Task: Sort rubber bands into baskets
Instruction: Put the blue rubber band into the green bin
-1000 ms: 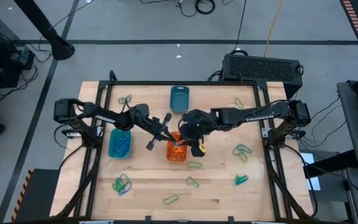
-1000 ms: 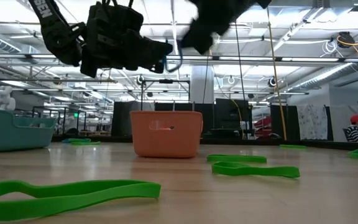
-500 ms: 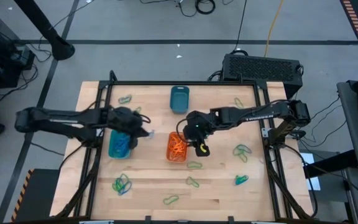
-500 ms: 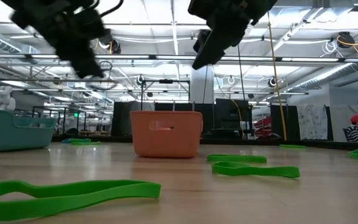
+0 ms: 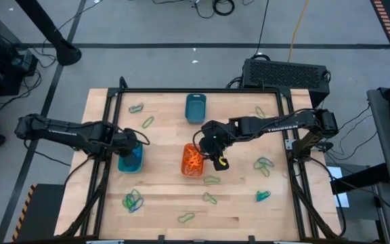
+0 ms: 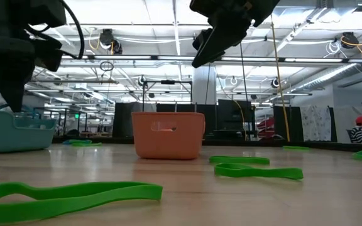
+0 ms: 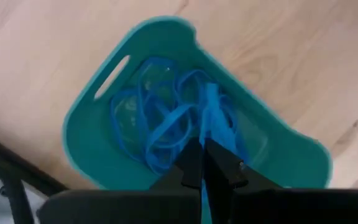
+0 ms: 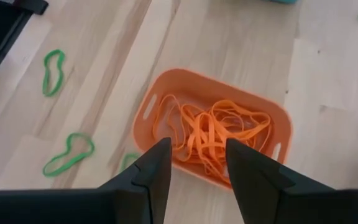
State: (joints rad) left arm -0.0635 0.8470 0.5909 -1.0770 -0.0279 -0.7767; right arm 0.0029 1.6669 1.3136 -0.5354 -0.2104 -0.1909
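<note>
The wooden table (image 5: 242, 186) holds three baskets. Orange bands are piled in the orange basket (image 5: 192, 160) at the centre, blue ones in the turquoise basket (image 5: 130, 157) on the left; the dark teal basket (image 5: 195, 107) at the far side looks empty. Green rubber bands (image 5: 212, 179) are scattered unsorted, so much is left. The right gripper (image 8: 194, 167) is spread empty above the orange basket; the left gripper (image 7: 202, 160) is clamped on a blue band (image 7: 211, 115) over the turquoise one.

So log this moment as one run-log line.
left tool: shut on blue rubber band, over turquoise basket | right tool: open, empty, above orange basket | green bands: unsorted
</note>
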